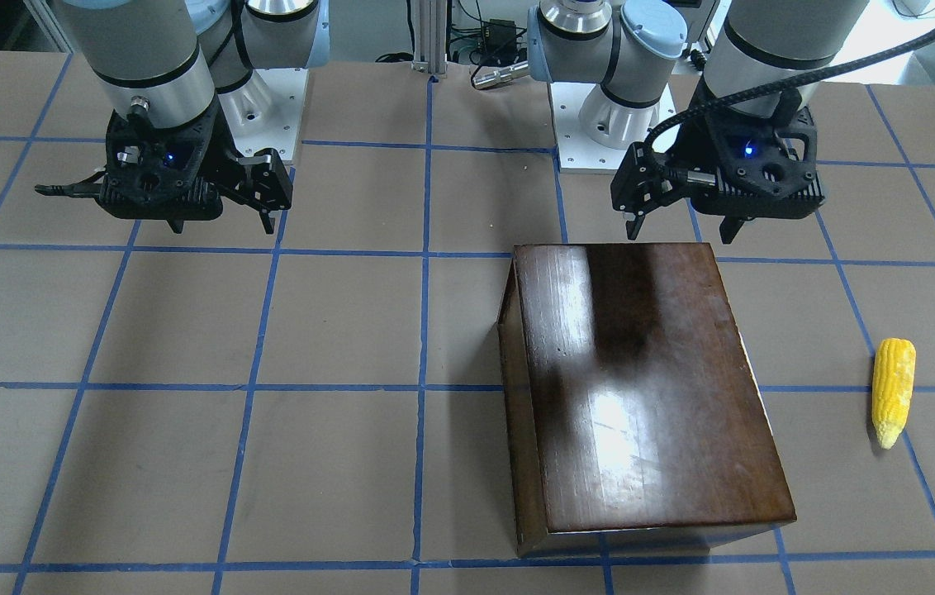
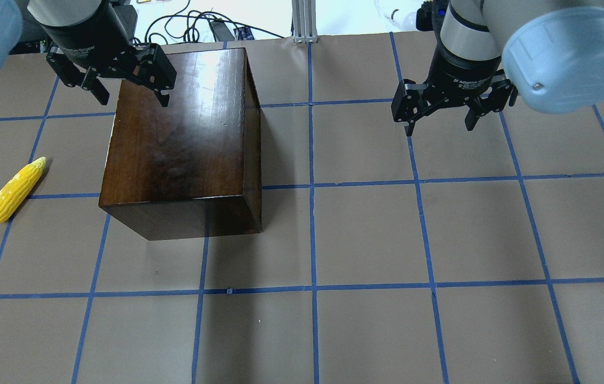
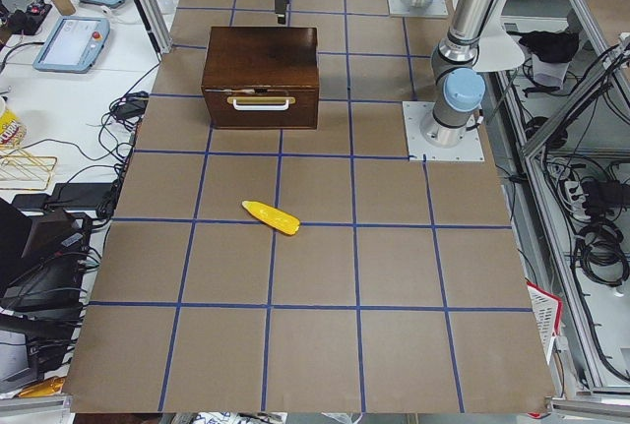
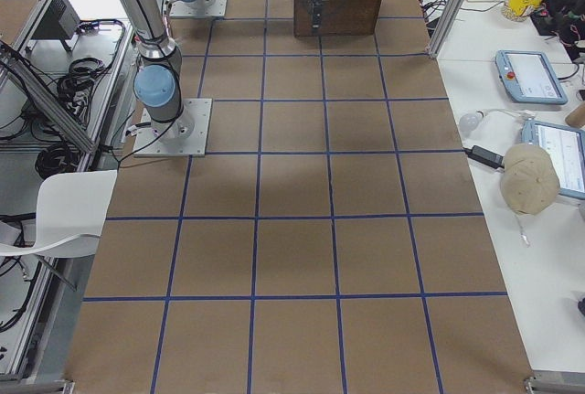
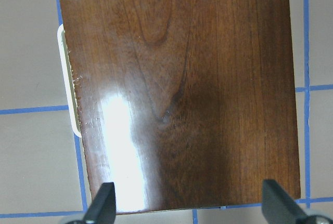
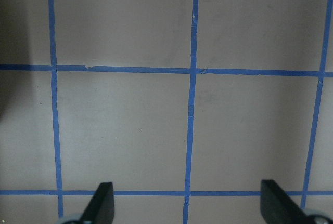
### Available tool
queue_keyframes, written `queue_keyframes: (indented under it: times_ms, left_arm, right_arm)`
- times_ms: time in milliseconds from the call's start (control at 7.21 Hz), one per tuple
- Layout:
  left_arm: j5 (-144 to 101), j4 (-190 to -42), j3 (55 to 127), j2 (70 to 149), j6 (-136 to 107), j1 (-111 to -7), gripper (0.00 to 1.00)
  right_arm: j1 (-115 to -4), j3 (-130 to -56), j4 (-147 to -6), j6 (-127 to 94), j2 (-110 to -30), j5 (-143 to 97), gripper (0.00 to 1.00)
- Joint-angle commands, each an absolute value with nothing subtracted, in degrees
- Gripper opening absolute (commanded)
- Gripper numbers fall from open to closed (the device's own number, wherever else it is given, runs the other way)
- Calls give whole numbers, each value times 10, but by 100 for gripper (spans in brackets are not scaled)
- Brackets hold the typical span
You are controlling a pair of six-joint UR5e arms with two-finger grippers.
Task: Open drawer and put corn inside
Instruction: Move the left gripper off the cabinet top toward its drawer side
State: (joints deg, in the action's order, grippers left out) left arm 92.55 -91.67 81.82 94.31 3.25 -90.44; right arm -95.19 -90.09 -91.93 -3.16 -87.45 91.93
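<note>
The rectangular dark-brown wooden box (image 2: 174,144) has a glossy, lacquered-looking top with plain grain (lamp glare streaks it). Around the box, the brown table covering (image 2: 366,234) looks matt and papery, crossed by smooth blue tape lines (image 2: 311,185). Beside the box, the yellow tapering corn cob (image 2: 14,189) is bumpy with kernel rows.

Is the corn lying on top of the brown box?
No, the corn lies on the table, apart from the box.

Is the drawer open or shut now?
Shut. The drawer sits flush in the box; no tray sticks out.
</note>
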Motion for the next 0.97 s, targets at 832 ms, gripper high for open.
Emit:
queue_keyframes:
  times_ms: [832]
  left_arm:
    - [932, -925, 819, 930, 40, -894, 100]
  right_arm:
    - [-952, -901, -919, -32, -875, 919, 100]
